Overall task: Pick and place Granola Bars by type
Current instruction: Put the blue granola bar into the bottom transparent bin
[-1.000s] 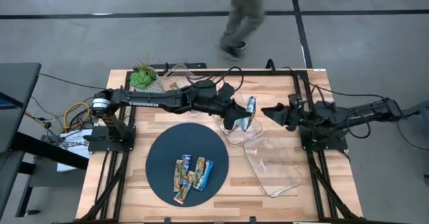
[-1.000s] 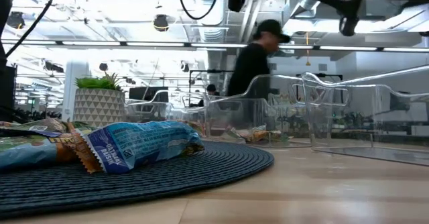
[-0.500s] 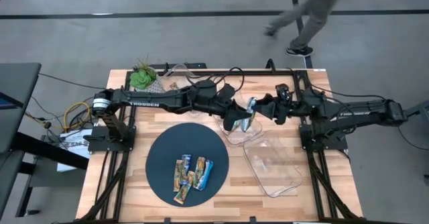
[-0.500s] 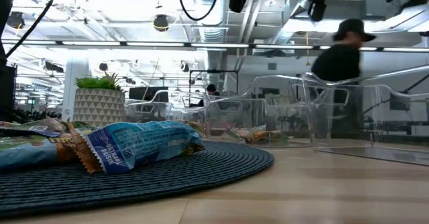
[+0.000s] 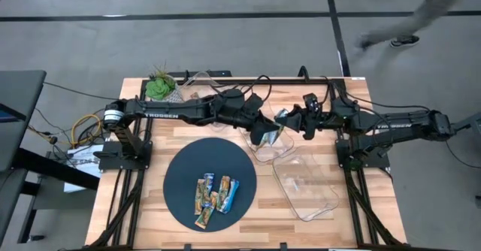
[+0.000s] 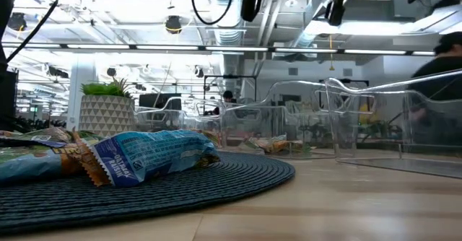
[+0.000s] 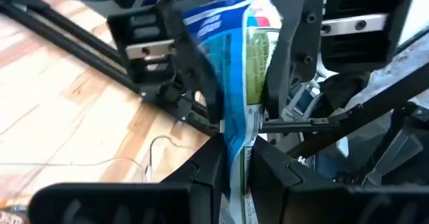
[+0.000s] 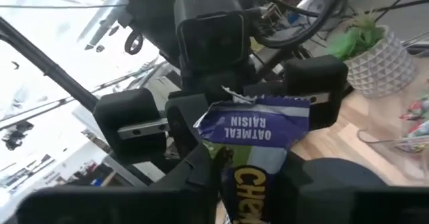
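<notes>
Left gripper [image 5: 264,135]: I'm up above the small tray [image 5: 264,155], near the middle of the table, with my fingers pinched tight on the lower end of the blue bar [image 7: 244,70]. The bar stands up out of my grip.

Right gripper [image 5: 291,120]: A second ago I was back over my own side of the table. Now I've reached right across and I'm nose to nose with the left gripper. My fingers sit either side of the bar's other end [image 8: 258,127], spread wider than the left pair. I judge they are not squeezing yet.

Bar: It's in the air between the two grippers, over the small tray and touching nothing else. The label reads oatmeal raisin.

What changed: My right arm has closed the whole gap. My left arm has barely stirred.

What it means: This looks like a handover, so the right can carry this type on, probably to the big tray [image 5: 323,206] on its side. The next call is for the right to clamp before the left lets go. Let go too early and the bar drops into the wrong tray.

Still to do: A cluster of bars [image 5: 215,195] waits on the mat [image 5: 180,176].

Room: A person [image 5: 421,14] is walking off beyond the table's far right corner.
</notes>
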You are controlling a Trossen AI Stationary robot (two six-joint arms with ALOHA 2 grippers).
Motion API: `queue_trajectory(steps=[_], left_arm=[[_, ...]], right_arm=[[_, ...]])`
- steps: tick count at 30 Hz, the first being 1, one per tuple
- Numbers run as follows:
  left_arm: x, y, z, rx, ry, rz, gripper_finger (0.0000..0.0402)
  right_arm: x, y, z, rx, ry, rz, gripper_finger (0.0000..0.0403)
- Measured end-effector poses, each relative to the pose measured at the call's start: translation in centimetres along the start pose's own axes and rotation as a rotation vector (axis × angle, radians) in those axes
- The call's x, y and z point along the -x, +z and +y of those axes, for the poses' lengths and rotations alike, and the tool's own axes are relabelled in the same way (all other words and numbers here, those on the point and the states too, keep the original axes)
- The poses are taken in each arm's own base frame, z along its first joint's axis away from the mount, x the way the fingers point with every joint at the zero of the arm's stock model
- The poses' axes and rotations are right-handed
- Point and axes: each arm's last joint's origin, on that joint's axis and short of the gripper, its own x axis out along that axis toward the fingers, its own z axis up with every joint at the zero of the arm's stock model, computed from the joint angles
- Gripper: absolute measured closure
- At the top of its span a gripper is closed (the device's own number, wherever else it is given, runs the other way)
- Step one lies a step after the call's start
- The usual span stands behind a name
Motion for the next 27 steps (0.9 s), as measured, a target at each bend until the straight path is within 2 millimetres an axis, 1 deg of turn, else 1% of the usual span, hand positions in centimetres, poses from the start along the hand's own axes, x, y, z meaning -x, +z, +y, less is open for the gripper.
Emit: queue_trajectory(steps=[2, 5, 8, 12, 16, 20, 24, 27], left_arm=[[0.0, -0.1, 0.1, 0.010, 0.009, 0.014, 0.0349], [0.0, -0.3, 0.3, 0.026, 0.006, 0.052, 0.0333], [0.1, -0.7, 0.7, 0.066, -0.005, 0.128, 0.0304], [0.4, -1.6, 1.4, 0.106, 0.034, 0.250, 0.0254], [0.7, -2.4, 2.1, 0.134, 0.070, 0.348, 0.0205], [1.0, -3.0, 2.4, 0.138, 0.113, 0.413, 0.0172], [1.3, -3.8, 2.6, 0.130, 0.150, 0.484, 0.0158], [1.6, -4.5, 2.6, 0.124, 0.182, 0.544, 0.0157]], right_arm=[[0.1, -0.1, -0.1, 0.008, -0.012, 0.010, 0.0341], [0.5, -0.3, -0.4, 0.002, -0.057, 0.050, 0.0342], [1.0, -0.4, -0.8, -0.004, -0.100, 0.085, 0.0338], [2.0, -0.4, -0.9, -0.016, -0.116, 0.147, 0.0337], [3.4, -0.9, -0.9, -0.096, -0.098, 0.298, 0.0336], [4.5, -2.3, -1.1, -0.185, -0.111, 0.489, 0.0336], [5.2, -4.0, -1.1, -0.230, -0.147, 0.667, 0.0336], [5.1, -5.2, -0.9, -0.234, -0.163, 0.765, 0.0336]])
